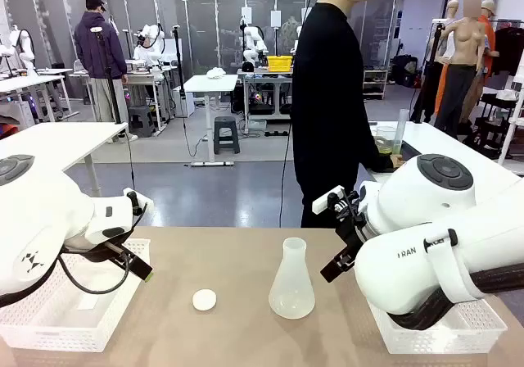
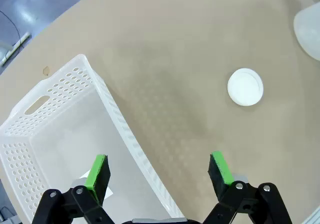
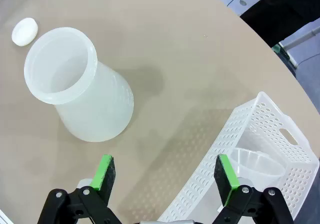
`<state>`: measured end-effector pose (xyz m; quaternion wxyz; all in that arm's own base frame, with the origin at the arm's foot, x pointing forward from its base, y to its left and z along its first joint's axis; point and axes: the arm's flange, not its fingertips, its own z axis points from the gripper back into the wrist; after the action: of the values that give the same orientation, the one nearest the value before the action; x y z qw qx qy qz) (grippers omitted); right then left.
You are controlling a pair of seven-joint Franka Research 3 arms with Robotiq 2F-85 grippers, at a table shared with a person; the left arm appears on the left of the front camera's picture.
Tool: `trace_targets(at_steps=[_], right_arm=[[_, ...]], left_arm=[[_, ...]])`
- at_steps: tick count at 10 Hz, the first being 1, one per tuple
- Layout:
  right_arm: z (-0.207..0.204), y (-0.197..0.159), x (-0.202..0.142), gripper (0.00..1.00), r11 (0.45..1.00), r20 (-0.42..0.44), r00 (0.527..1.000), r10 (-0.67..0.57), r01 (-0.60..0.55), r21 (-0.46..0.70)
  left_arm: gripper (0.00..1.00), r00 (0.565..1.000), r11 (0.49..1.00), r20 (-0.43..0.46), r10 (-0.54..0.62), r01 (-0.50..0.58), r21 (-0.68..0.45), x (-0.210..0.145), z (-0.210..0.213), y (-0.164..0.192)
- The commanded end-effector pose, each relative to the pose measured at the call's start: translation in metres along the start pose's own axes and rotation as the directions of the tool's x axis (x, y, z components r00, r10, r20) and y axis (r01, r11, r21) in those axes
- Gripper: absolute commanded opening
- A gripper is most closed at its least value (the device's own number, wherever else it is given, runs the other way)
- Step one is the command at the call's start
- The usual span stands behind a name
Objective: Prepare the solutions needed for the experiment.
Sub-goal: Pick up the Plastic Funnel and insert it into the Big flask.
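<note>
Above the near desk [image 1: 237, 256], my left hand [image 2: 158, 165] and right hand [image 3: 165, 166] hang open and empty; with the solutions [image 1: 385, 144] far right beside the person [image 1: 327, 97], I should lift the funnel [image 3: 257, 165] gently and seat it squarely in the flask [image 1: 292, 278].

A frosted conical flask [image 1: 292, 278] stands upright near the middle of the tan desk [image 1: 246, 252], its wide mouth uncovered. A small round white lid [image 1: 205, 300] lies flat to the flask's left, apart from it. A white perforated left basket [image 1: 49, 326] sits at the desk's left edge and a matching right basket [image 1: 446, 334] at its right edge, this one holding a clear funnel-shaped piece [image 3: 257, 165]. Beyond the far side a person in a black top [image 1: 327, 97] stands turned toward another table on the right.
</note>
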<state>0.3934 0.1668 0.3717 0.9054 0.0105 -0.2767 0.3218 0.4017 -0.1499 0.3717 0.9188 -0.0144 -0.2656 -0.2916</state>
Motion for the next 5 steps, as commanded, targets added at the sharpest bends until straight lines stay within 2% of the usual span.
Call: trace_targets(at_steps=[1, 5], right_arm=[[0.0, 0.0, 0.0, 1.0, 1.0, 0.0, 1.0, 0.0, 0.0, 0.0], [0.0, 0.0, 0.0, 1.0, 1.0, 0.0, 1.0, 0.0, 0.0, 0.0]], left_arm=[[1.0, 1.0, 1.0, 0.0, 0.0, 0.0, 0.0, 0.0001, 0.0, -0.0002], [1.0, 1.0, 1.0, 0.0, 0.0, 0.0, 0.0, 0.0001, 0.0, -0.0002]])
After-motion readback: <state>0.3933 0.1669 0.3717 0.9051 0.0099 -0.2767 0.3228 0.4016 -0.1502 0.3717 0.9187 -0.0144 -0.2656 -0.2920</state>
